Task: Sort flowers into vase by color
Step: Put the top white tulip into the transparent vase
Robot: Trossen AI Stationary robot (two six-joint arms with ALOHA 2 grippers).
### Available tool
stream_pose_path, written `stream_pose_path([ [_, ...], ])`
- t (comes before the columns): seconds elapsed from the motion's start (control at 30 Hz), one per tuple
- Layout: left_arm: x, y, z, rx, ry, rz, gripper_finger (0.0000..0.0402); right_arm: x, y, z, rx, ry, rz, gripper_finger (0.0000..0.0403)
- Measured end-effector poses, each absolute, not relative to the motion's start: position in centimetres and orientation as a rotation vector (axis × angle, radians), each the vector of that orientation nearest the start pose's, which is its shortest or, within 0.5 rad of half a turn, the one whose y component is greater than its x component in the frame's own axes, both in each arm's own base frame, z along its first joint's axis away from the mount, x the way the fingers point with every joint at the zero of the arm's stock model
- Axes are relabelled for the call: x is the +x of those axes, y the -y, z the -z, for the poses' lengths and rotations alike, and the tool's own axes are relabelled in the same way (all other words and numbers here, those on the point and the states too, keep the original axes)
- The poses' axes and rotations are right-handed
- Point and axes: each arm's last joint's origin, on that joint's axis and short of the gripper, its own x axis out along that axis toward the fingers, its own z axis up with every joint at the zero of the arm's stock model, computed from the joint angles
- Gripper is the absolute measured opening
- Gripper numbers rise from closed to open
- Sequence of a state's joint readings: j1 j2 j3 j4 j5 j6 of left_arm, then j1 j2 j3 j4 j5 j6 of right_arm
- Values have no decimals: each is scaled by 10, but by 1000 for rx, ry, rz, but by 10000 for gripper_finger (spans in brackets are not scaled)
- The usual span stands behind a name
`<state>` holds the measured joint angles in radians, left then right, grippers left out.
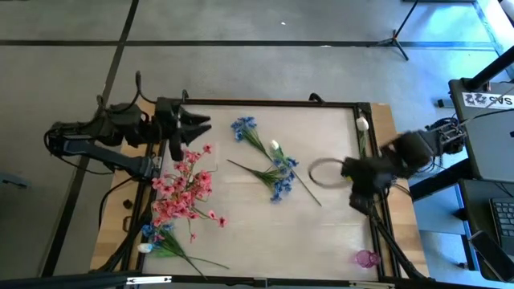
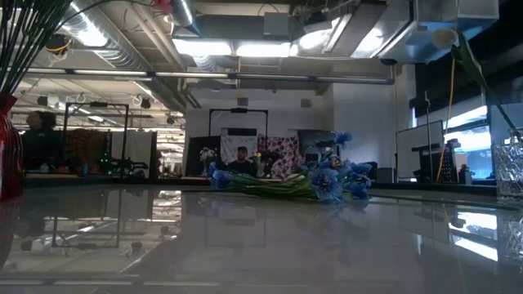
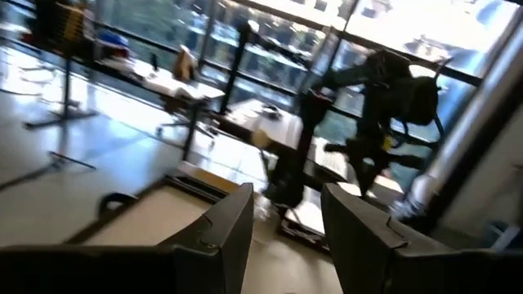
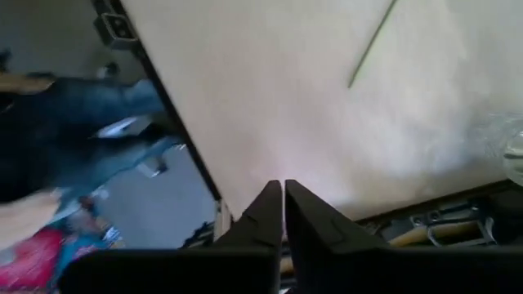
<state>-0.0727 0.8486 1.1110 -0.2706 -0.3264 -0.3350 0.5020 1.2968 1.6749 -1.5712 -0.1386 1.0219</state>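
Flowers lie scattered on the pale table (image 1: 241,233), and the clear glass vase (image 1: 325,172) serves as the landmark. Blue sprigs (image 1: 277,170) with one white bud (image 1: 275,145) rest mid-table, clear of the vase, toward the left arm; one thin stem (image 1: 309,191) ends short of the vase. Pink blooms (image 1: 183,191) make a thick heap well apart from the vase, near the left arm's side, with a small blue-and-white bunch (image 1: 157,239) next to that heap. Another white bud (image 1: 361,124) stands in the vase, at the table's edge. The right tool (image 1: 347,170) sits just beside the vase — fingers (image 4: 270,214) pressed together, holding nothing. The left tool (image 1: 201,125) hovers well apart from the vase, above the pink heap — fingers (image 3: 233,224) spread, empty.
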Motion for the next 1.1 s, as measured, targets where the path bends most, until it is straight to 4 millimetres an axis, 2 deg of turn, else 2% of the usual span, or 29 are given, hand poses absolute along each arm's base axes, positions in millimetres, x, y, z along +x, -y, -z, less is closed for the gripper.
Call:
stream_pose_path([
  [0.17, 168, 17, -422, -364, 37, -192, 141, 138, -137, -415, 610, -1219, 138, 74],
  [0.3, 164, 23, -425, -397, 63, -160, 141, 117, -159, -412, 549, -1136, 167, 127],
  [0.43, 159, 23, -428, -432, 90, -182, 141, 113, -175, -404, 513, -1115, 218, 173],
  [0.5, 158, 24, -428, -438, 89, -174, 141, 115, -184, -391, 501, -1102, 247, 192],
  [0.6, 158, 26, -428, -454, 87, -163, 141, 121, -192, -358, 518, -1062, 337, 212],
  [0.8, 157, 29, -428, -458, 81, -142, 141, 133, -199, -266, 510, -805, 433, 219],
  [0.93, 157, 30, -428, -458, 79, -137, 141, 152, -184, -207, 445, -665, 515, 220],
  [1.1, 157, 30, -428, -474, 76, -119, 141, 174, -149, -156, 356, -658, 659, 220],
])
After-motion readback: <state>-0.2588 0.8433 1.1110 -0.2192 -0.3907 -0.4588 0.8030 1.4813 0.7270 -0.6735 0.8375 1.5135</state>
